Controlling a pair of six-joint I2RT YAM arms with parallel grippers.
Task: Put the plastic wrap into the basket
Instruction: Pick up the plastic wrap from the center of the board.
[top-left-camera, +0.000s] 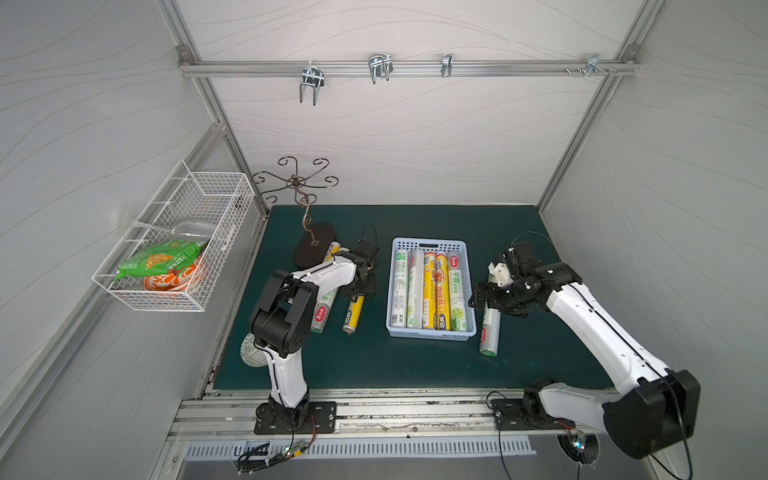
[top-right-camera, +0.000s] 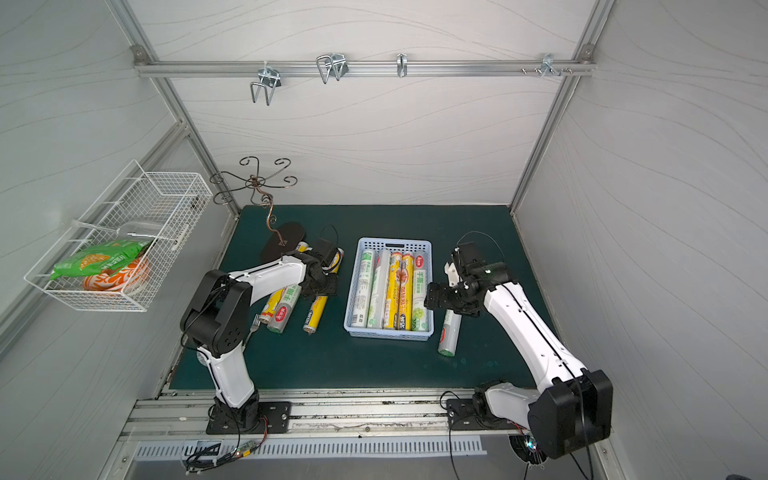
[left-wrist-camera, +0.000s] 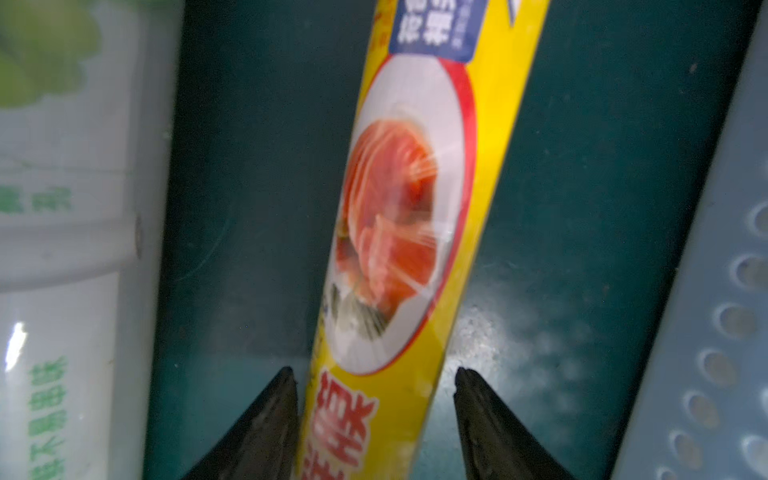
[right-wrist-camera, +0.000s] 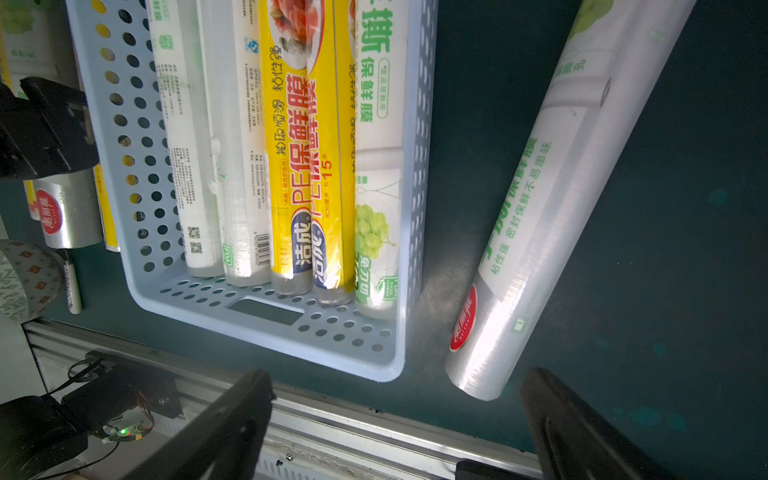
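The left gripper (left-wrist-camera: 374, 376) sits low over the green mat (top-left-camera: 415, 365). Its two black fingers (left-wrist-camera: 266, 428) straddle a yellow plastic wrap roll (left-wrist-camera: 399, 208) that lies on the mat just left of the light blue basket (top-left-camera: 430, 335). The jaws stand narrow around the roll, yet a thin gap shows on at least one side in the left wrist view, so the roll is bracketed and not clearly clamped. Farther left, a white roll with green print (top-left-camera: 322, 309) lies partly beneath the left arm (top-left-camera: 316, 278). The basket holds five rolls (top-left-camera: 424, 286) side by side lengthwise, two yellow ones between white ones. The right gripper (right-wrist-camera: 397, 378) hangs with its jaws spread wide and nothing between them, above another white roll (right-wrist-camera: 540, 232). That roll lies on the mat just outside the basket's right wall, roughly parallel to it.
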